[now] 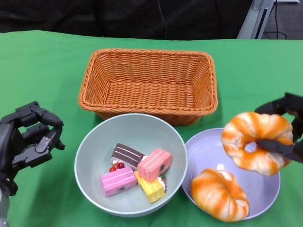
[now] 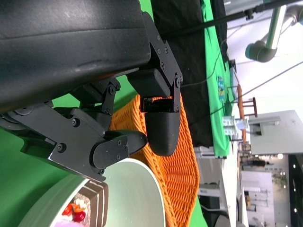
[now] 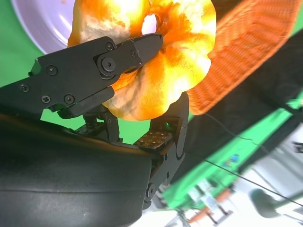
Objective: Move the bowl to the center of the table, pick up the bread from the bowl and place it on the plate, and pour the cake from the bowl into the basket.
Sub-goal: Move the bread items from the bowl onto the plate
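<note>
Right robot hand [image 1: 284, 137] clamping ring bread [image 1: 257, 142] above plate [image 1: 270, 191], hole facing camera, left robot hand [image 1: 28, 137] empty, fingers closed

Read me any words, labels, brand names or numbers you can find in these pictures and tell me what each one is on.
No text can be read in any view.
The orange wicker basket, grey-green bowl, lavender plate, swirled orange bread rolls and black hands carry no markings.
Green cloth in the left wrist view's background has a small printed graphic, too blurred to read.
</note>
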Tool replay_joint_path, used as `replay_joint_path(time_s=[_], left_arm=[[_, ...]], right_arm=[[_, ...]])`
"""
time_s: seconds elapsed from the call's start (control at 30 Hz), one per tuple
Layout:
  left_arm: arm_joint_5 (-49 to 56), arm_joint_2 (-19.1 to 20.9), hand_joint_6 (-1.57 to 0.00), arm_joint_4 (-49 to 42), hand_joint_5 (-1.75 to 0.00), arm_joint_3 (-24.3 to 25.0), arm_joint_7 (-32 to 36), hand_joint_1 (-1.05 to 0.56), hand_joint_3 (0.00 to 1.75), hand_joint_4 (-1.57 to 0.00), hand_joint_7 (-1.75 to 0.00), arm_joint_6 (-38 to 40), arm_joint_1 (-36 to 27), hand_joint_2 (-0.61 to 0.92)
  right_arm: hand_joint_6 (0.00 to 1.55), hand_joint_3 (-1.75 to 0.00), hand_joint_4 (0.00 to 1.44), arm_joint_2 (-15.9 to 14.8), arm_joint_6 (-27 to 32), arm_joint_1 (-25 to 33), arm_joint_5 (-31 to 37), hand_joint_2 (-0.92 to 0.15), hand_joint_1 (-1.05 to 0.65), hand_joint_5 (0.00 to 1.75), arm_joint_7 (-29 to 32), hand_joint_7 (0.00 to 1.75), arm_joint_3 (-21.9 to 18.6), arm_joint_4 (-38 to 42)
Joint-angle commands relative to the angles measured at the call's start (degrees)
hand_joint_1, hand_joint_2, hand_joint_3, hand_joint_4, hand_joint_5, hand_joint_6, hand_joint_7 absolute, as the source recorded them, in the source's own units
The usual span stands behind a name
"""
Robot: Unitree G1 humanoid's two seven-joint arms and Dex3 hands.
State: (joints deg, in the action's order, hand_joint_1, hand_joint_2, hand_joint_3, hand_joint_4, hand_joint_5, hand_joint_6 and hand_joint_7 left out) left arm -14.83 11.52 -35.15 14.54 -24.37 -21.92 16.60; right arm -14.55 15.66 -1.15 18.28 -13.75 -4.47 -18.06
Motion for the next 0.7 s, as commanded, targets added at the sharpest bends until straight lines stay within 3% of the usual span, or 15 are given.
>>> replay_joint_path(time_s=[0.03,0.23,0.47,0.5,0.6,0.7], left_arm=[[-0.44,1.53,-0.82,-0.81,-1.47,0.63,-0.71,-0.09,0.78,-0.80,-1.14,-0.63,0.57,0.68],[-0.43,1.24,-0.83,-0.30,-1.47,0.53,-0.59,-0.07,0.79,-0.80,-1.15,-0.24,0.38,0.69],[0.25,1.36,-0.82,-0.51,-1.47,0.24,-0.48,-0.07,0.80,-0.80,-1.15,-1.03,0.25,0.68],[0.57,1.43,-0.82,-0.45,-1.47,0.10,-0.40,-0.07,0.80,-0.80,-1.15,-1.29,0.15,0.68],[1.19,1.41,-0.82,0.03,-1.47,-0.10,-0.01,-0.05,0.81,-0.80,-1.15,-1.50,-0.21,0.69],[1.45,1.43,-0.82,-0.10,-1.47,-0.16,0.02,-0.05,0.81,-0.80,-1.15,-1.99,-0.27,0.69]], right_arm=[[0.62,-0.17,0.61,-0.52,1.96,0.40,-1.05,-0.92,-0.16,1.57,0.28,1.09,0.23,2.18],[0.59,-0.23,0.57,-0.80,9.40,-2.96,-6.72,-0.92,-0.14,1.60,-4.41,1.15,1.20,9.71],[0.60,-0.23,0.57,0.20,14.53,-6.89,-9.52,-0.92,-0.12,1.56,-3.53,1.15,1.69,16.83],[0.60,-0.22,0.58,0.61,15.20,-7.88,-9.74,-0.92,-0.11,1.56,-2.94,1.22,1.81,19.05],[0.58,-0.19,0.60,1.05,14.67,-9.81,-9.47,-0.92,-0.10,1.55,-1.30,1.30,2.75,24.14],[0.59,-0.19,0.62,1.26,12.39,-10.32,-9.38,-0.92,-0.13,1.47,0.28,1.24,3.48,26.53]])
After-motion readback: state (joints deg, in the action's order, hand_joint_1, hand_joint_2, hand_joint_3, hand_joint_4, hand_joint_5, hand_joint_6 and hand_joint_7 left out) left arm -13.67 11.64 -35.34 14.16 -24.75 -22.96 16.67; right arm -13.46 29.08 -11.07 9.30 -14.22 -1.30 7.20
